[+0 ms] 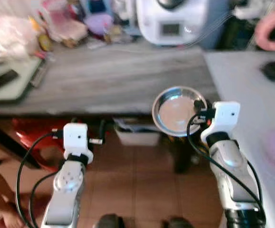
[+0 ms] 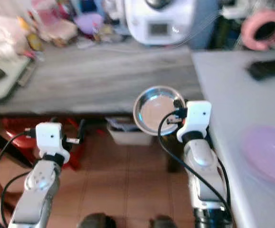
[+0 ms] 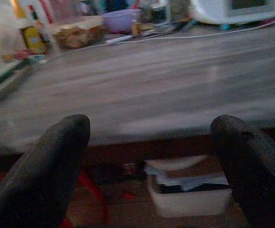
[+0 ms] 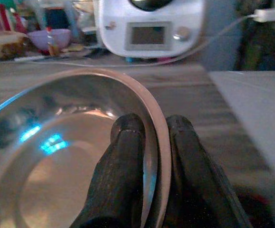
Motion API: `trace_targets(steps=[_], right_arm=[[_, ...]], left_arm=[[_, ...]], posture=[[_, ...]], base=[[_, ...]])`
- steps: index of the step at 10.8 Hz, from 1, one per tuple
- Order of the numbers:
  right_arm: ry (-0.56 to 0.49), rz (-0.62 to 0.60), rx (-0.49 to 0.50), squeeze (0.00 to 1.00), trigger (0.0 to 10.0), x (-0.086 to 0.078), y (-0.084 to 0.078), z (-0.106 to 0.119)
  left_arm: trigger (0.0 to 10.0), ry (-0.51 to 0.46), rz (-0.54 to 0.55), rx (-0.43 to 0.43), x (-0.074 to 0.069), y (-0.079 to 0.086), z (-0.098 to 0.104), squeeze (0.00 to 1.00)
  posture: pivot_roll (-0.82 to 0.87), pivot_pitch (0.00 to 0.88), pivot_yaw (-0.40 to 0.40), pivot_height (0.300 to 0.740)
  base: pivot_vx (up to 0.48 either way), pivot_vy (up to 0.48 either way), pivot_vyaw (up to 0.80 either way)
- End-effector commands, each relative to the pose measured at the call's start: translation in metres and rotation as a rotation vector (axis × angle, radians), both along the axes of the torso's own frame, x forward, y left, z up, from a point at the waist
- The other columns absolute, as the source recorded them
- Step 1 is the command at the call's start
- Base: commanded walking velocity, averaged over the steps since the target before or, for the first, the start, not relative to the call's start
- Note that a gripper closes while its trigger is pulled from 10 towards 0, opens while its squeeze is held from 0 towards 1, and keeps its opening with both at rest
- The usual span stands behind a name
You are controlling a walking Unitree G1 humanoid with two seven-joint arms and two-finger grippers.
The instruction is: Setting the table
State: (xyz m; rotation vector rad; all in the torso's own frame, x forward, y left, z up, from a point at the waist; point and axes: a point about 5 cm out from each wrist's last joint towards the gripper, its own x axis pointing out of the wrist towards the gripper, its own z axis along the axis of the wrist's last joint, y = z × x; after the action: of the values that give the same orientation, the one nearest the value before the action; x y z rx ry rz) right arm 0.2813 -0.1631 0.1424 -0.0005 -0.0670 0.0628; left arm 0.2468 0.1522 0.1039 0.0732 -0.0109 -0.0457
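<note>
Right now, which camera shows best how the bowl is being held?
The right wrist view: the right gripper has one of its fingers inside the bowl and one outside its rim. Both eye views show the whole bowl at the table edge, its grip hidden.

One steel bowl (image 1: 177, 111), two tables, one appliance (image 1: 171, 20), perhaps one purple plate (image 2: 267, 154).

We hold a round, shiny steel bowl (image 1: 178, 111) by its rim in our right hand (image 4: 154, 130), one finger inside the rim and the other outside. It is shallow, empty and tilted, its open side facing back toward us. It hangs at the near edge of the grey wooden surface (image 1: 113, 78), close to that surface's right-hand corner, partly out over the tiled floor.
</note>
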Motion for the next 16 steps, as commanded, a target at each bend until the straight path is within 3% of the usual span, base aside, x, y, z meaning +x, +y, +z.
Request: trace_targets(steps=[1,5,6,7,8,11,16], right_arm=[[-0.031,0.028,0.006,0.0,0.0,0.003,0.007,0.008],[-0.017,0.009,0.012,0.0,0.0,0.011,0.004,0.008],[0.015,-0.006,0.034,0.0,1.4,0.013,0.002,0.004],[0.038,-0.007,0.045,0.0,7.4,0.015,0.002,0.001],[0.073,0.003,0.069,0.0,10.0,0.023,0.004,-0.001],[0.179,0.008,0.106,0.0,10.0,0.039,0.01,-0.01],[0.302,0.104,0.096,0.0,10.0,0.069,0.038,-0.011]], left_arm=[[10.0,-0.01,0.007,0.015,0.0,0.004,0.003,0.0],[10.0,-0.015,0.013,0.011,0.0,0.003,0.004,0.0],[10.0,-0.018,0.013,0.004,-0.001,0.003,0.005,0.0],[10.0,-0.014,0.012,0.001,-0.002,0.002,0.004,0.0],[10.0,-0.008,0.012,0.006,-0.003,0.002,0.003,0.0],[10.0,-0.008,0.01,0.01,-0.003,0.002,0.004,0.0],[10.0,0.006,-0.02,-0.005,-0.007,-0.002,0.003,0.0]], posture=[[-0.01,0.103,0.057,0.74],[-0.01,0.107,0.059,0.74],[0.0,0.112,0.059,0.74],[0.0,0.115,0.059,0.74],[0.0,0.118,0.061,0.74],[0.01,0.124,0.063,0.74],[0.02,0.139,0.061,0.74]], base=[[0.442,0.0,0.0],[0.403,0.0,0.0],[0.0,0.0,0.0],[0.0,0.0,0.0],[0.0,0.0,0.0],[0.0,0.0,0.0],[0.0,0.0,0.0]])
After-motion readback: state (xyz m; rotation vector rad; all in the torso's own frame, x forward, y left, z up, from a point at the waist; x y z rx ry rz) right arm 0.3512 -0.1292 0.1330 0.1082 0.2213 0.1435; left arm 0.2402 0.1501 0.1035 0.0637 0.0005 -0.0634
